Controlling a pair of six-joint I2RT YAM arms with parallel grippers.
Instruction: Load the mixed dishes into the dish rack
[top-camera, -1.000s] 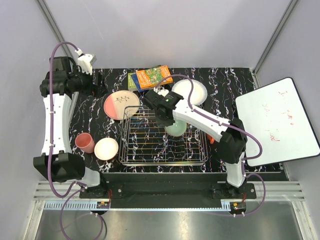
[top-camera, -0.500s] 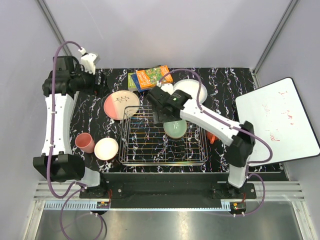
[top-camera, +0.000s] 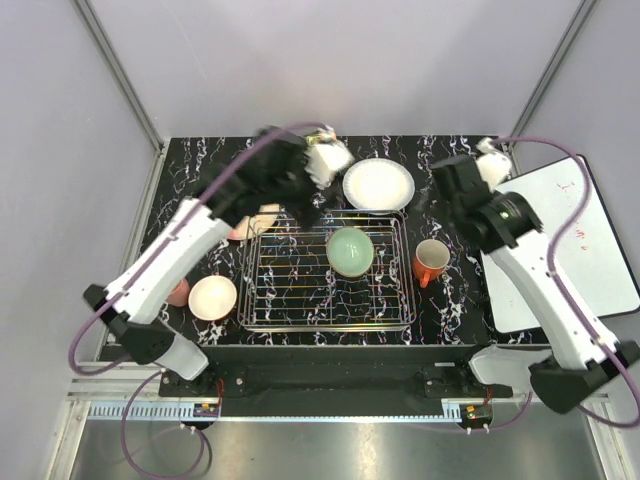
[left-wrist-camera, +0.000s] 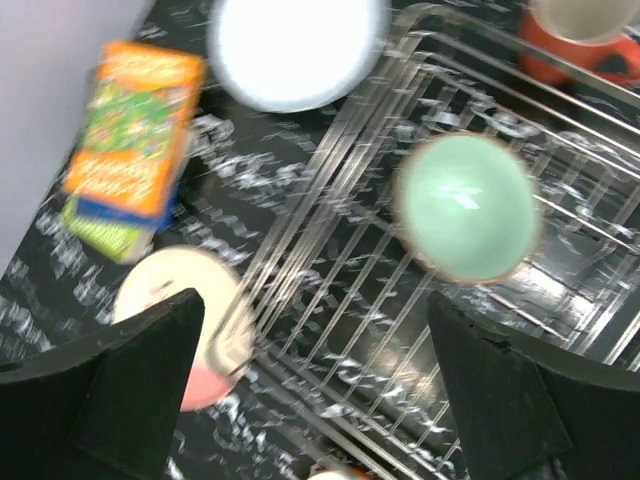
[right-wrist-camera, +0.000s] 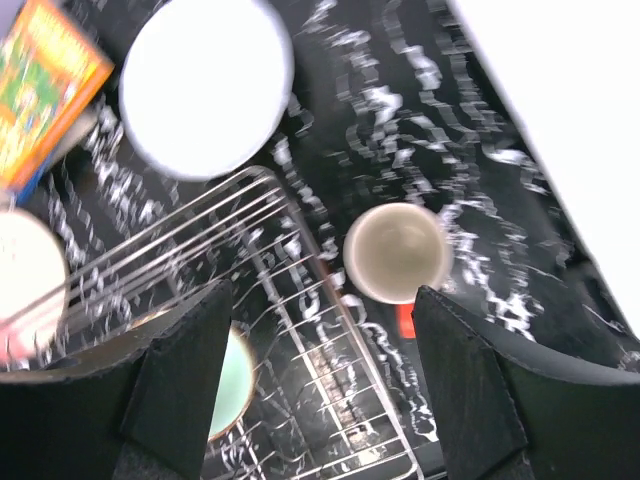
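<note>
Left claw (left-wrist-camera: 312, 335) gapes above dish rack (top-camera: 300, 285); pale green bowl (left-wrist-camera: 465, 205) upright inside.

The table (top-camera: 200, 160) was black with white squiggly lines all over. The dish rack (top-camera: 290, 290) was shiny silver wire. The green bowl (top-camera: 351, 251) was a pale, soft green. The white plate (top-camera: 378, 184) was plain white. The pink and cream plate (left-wrist-camera: 165, 275) was half of each colour. The mug (top-camera: 431, 262) was orange-red outside and pale inside. The book (left-wrist-camera: 130, 120) was orange with green pictures.
</note>
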